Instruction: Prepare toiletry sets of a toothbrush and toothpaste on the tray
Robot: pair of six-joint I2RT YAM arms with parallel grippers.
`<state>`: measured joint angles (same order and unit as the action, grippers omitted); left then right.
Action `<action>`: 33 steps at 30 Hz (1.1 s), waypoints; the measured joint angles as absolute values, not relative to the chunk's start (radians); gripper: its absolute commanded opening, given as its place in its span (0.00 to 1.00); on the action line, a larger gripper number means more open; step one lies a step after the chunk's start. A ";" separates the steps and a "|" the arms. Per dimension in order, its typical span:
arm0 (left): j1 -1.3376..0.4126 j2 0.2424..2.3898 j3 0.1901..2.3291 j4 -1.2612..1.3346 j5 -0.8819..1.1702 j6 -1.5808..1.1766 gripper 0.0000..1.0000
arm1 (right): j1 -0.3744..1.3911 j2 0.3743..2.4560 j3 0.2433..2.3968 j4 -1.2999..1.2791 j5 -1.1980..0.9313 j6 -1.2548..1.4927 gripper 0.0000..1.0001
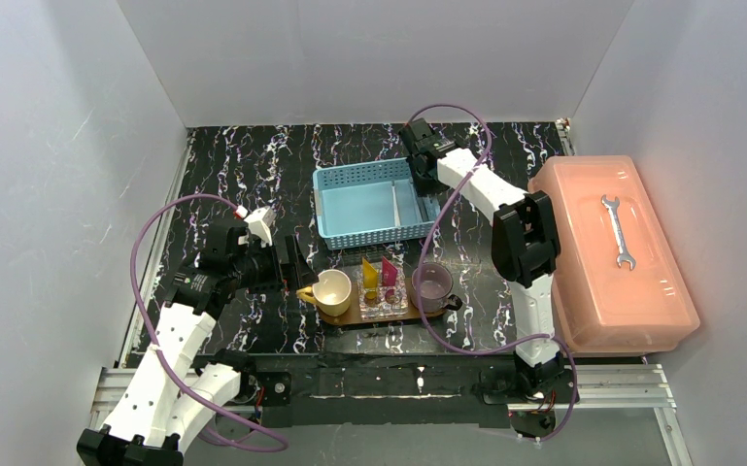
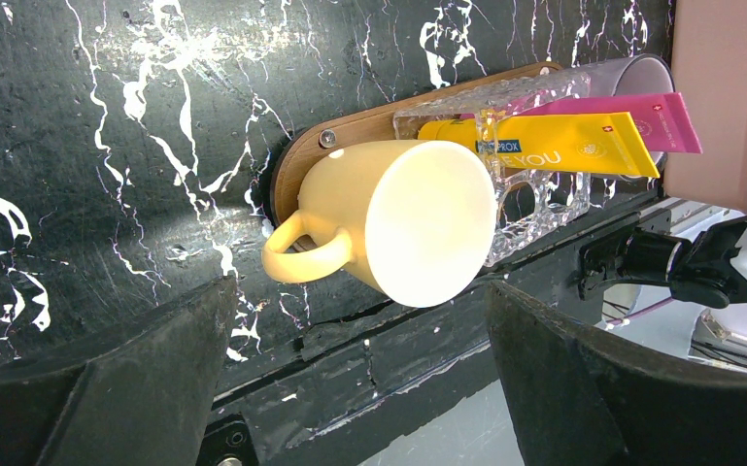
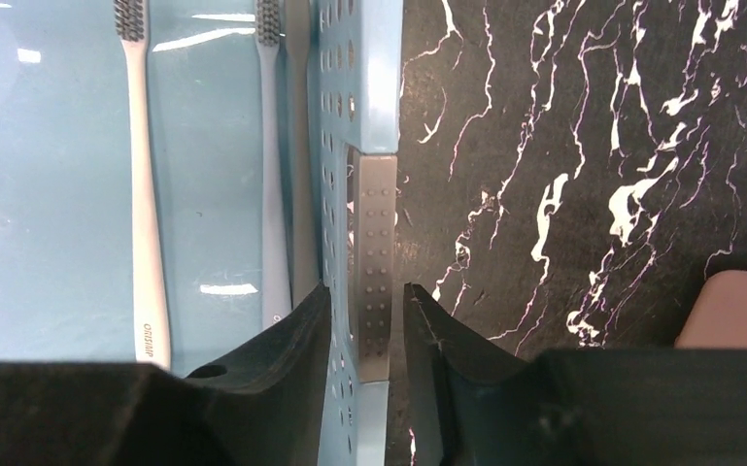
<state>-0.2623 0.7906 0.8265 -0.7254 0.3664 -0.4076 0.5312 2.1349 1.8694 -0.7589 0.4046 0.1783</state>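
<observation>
Three toothbrushes (image 3: 146, 194) (image 3: 272, 165) lie side by side in the light-blue basket (image 1: 374, 204). My right gripper (image 3: 367, 288) straddles the basket's right wall at its handle. Its jaws are a little apart, with a thin gap beside the outer finger. The dark wooden tray (image 1: 350, 317) carries a yellow cup (image 2: 398, 218), a clear glass holder (image 2: 534, 194) and a purple cup (image 1: 432, 284). The yellow toothpaste (image 2: 554, 146) and the pink toothpaste (image 2: 641, 116) stand in the holder. My left gripper (image 2: 357, 284) is wide open just left of the yellow cup, holding nothing.
A big salmon-pink box (image 1: 612, 257) with a wrench (image 1: 619, 230) on its lid fills the table's right side. White walls close in the back and both sides. The metal rail with the arm bases runs along the near edge.
</observation>
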 measured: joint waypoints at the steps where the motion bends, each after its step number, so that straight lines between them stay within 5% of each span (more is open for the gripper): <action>1: -0.262 0.791 0.826 -0.725 0.366 -0.408 0.98 | 0.531 2.135 1.873 -0.760 0.405 0.178 0.47; 5: -0.262 0.791 0.826 -0.725 0.366 -0.408 0.98 | 0.531 2.135 1.909 -0.767 0.410 0.172 0.54; 33: -0.262 0.824 0.826 -0.725 0.366 -0.408 0.98 | 0.604 2.256 2.058 -0.741 0.239 0.184 0.56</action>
<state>-0.2623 0.8242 0.8265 -0.7254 0.3660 -0.4076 0.6041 2.2562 2.0579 -0.7414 0.2394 0.1844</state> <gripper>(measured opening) 0.983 0.550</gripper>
